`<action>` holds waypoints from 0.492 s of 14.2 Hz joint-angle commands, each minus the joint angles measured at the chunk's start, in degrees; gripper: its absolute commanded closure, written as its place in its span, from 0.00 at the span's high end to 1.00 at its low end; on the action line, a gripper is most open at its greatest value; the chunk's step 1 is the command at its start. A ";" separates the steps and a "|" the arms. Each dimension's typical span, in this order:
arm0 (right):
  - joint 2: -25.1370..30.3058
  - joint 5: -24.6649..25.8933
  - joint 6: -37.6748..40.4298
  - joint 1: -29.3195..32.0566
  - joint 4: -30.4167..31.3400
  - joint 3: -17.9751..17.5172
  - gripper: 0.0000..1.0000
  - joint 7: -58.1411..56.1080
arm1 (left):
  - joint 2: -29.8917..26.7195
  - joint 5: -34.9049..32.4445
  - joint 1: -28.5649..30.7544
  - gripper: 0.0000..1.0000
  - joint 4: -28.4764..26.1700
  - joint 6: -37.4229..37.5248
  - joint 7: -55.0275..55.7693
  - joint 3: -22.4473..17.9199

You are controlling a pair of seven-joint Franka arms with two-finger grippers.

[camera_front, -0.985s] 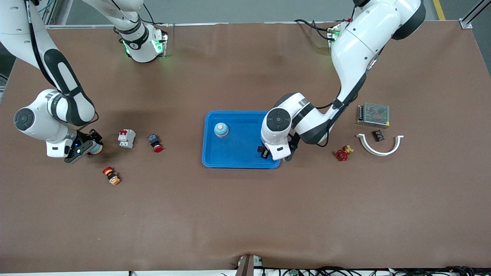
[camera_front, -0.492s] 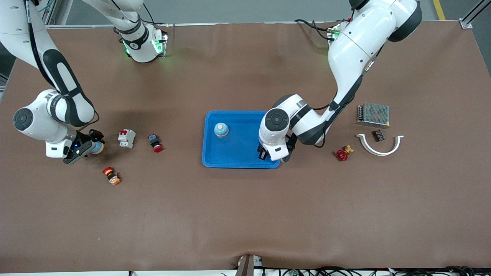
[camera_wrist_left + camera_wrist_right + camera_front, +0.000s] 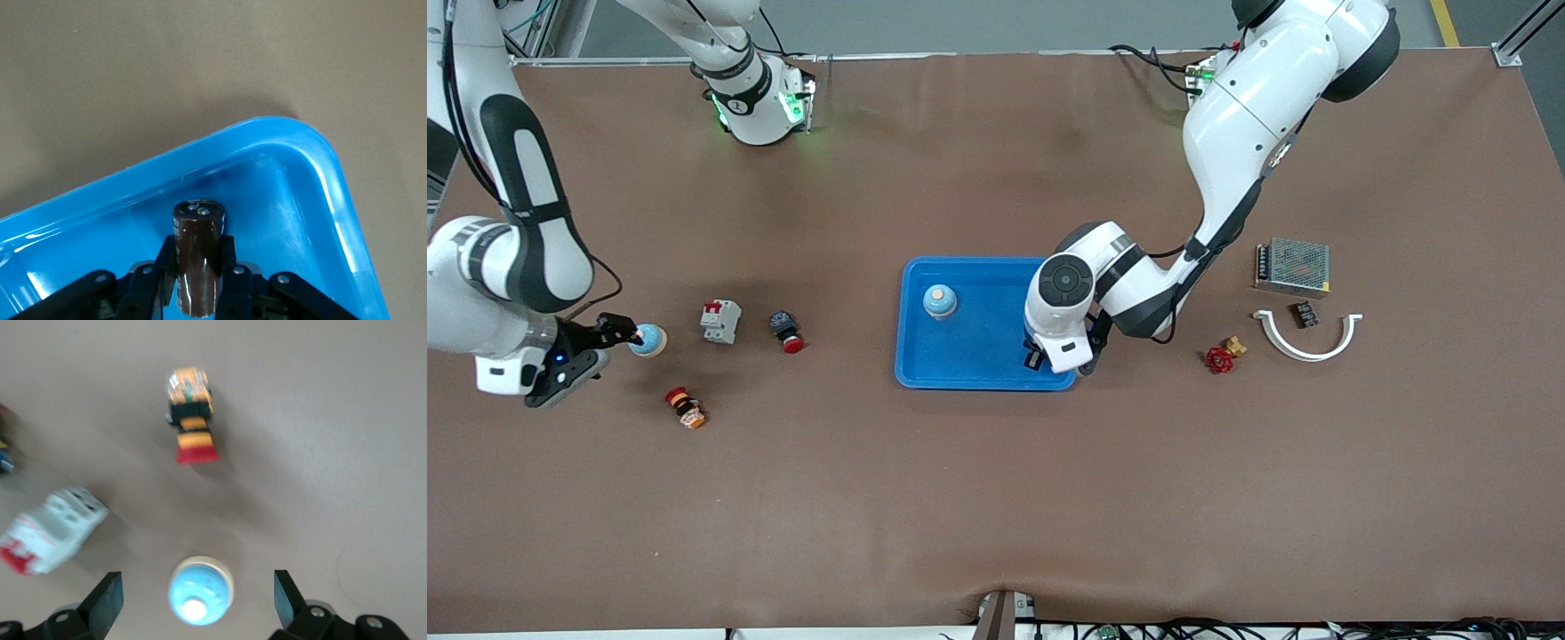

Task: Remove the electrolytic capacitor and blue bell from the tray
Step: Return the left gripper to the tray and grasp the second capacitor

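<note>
My left gripper [image 3: 1036, 356] reaches down into the blue tray [image 3: 978, 369] at its corner toward the left arm's end. It is shut on a dark brown capacitor [image 3: 198, 253], which stands upright between the fingers over the tray floor [image 3: 293, 207]. One blue bell [image 3: 940, 301] sits in the tray. Another blue bell [image 3: 647, 339] rests on the table toward the right arm's end. My right gripper [image 3: 621, 334] is open beside it, and in the right wrist view this bell [image 3: 200, 590] lies between the spread fingers [image 3: 107, 600], touching neither.
A white circuit breaker [image 3: 720, 321], a red push button [image 3: 787, 332] and a red-and-yellow button [image 3: 685, 407] lie close to the loose bell. A red valve [image 3: 1221, 357], a white curved bracket [image 3: 1305, 338] and a metal power supply [image 3: 1292, 266] lie toward the left arm's end.
My right gripper opened, let go of the bell onto the table and drew back toward the right arm's end. My left gripper closed on the capacitor in the tray.
</note>
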State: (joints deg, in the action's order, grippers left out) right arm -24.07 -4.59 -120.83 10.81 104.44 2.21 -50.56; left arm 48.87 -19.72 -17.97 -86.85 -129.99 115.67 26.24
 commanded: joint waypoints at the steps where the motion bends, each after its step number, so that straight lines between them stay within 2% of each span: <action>1: 1.04 0.10 10.66 -5.60 -7.99 0.25 1.00 12.81 | -0.87 -0.14 0.13 0.00 1.76 -0.18 0.08 -0.58; 4: 1.48 0.10 17.63 -11.05 -13.90 0.16 1.00 26.79 | -2.89 0.12 1.44 0.00 2.29 3.67 -2.28 -0.49; 7: 3.23 0.02 18.61 -16.85 -14.18 0.16 1.00 39.97 | -5.61 0.65 3.81 0.00 2.29 8.15 -7.11 0.65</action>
State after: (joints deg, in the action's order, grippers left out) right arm -21.85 -4.56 -103.23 -3.10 90.40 1.84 -17.70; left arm 46.24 -19.72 -15.49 -83.95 -125.35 111.45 26.18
